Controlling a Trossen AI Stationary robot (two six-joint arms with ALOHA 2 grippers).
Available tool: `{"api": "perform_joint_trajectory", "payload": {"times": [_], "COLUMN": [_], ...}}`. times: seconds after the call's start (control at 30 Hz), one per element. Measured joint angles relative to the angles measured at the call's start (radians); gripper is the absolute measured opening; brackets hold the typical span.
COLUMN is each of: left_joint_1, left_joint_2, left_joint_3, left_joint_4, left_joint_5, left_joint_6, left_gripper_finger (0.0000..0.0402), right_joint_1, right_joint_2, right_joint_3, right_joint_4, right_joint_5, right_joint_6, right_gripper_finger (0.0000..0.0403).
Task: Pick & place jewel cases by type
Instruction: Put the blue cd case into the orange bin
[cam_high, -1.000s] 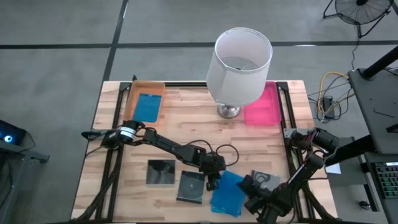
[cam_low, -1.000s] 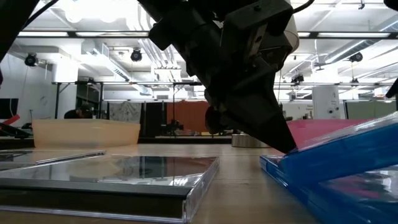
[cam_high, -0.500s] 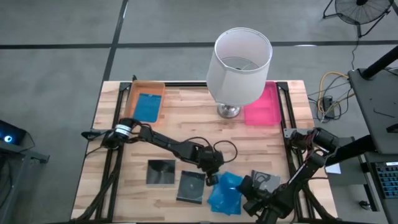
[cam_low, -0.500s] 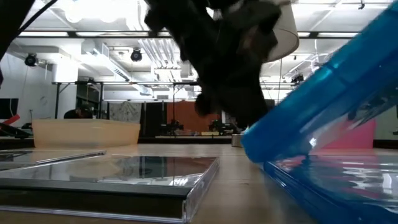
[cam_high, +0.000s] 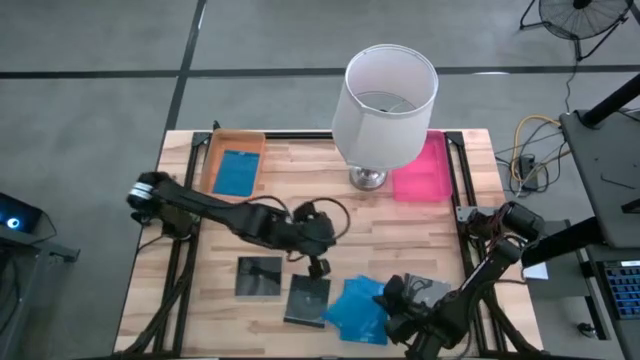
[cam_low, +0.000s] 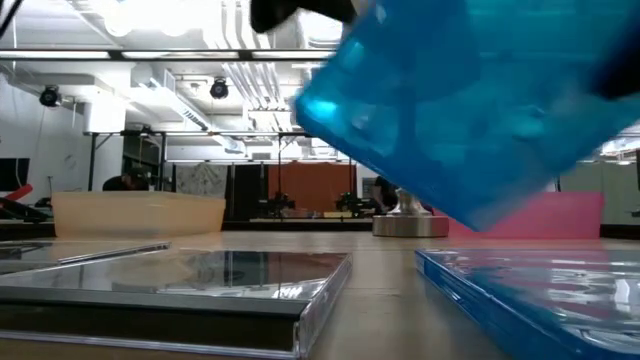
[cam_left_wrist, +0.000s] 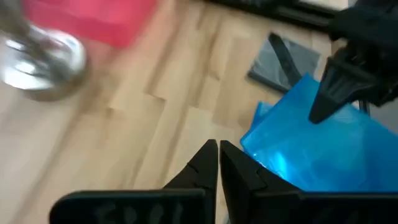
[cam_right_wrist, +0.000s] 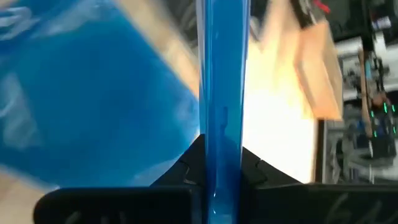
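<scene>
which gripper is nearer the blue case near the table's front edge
Right. The right gripper is shut on the blue case, clamping its edge. The left gripper, shut and empty, hangs apart from it, toward the table's middle.

Blue case (cam_low: 470, 110) in my right pincer (cam_right_wrist: 219, 163) blurred in low view, cut off at top and right. Lamp shade (cam_high: 385, 105) hides part of pink tray (cam_high: 425, 172). Grey case (cam_high: 428, 292) half hidden under my right arm.
</scene>
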Motion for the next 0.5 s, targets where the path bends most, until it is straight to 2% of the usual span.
{"api": "perform_joint_trajectory", "payload": {"times": [0.33, 0.5], "left_joint_1": [-0.086, -0.147], "left_joint_2": [-0.159, -0.224], "left_joint_3": [0.0, -0.014], "left_joint_4": [-0.139, -0.186], "left_joint_5": [-0.178, -0.311], "left_joint_6": [0.005, 0.0], "left_gripper_finger": [0.0, 0.0], "right_joint_1": [-0.144, -0.183], "right_joint_2": [-0.026, -0.037], "right_joint_3": [0.131, 0.226], "right_joint_4": [0.008, 0.009], "right_joint_5": [0.008, -0.007], "right_joint_6": [0.153, 0.187], "right_gripper_finger": [0.0018, 0.0018]}}
